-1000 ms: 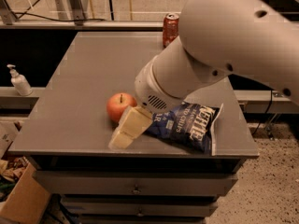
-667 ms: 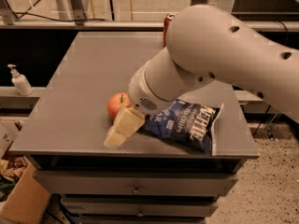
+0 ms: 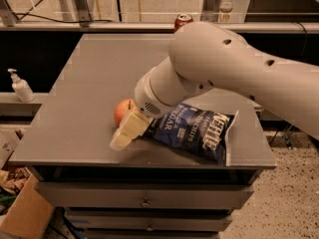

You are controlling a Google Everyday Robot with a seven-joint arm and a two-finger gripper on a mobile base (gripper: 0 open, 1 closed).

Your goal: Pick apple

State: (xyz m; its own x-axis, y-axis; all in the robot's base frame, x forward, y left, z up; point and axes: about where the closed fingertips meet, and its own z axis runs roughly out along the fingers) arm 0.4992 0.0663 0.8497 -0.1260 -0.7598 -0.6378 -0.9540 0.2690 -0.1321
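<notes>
Here gripper (image 3: 125, 132) beside apple (image 3: 121, 111), near table (image 3: 89, 83) front edge.

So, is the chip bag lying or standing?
The chip bag lies flat on the table, label up; the end effector is by the apple.

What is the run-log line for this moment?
gripper: low, at front of apple | apple: on table, beside chip bag | soda can: table's far edge | grasp: unconfirmed
</notes>
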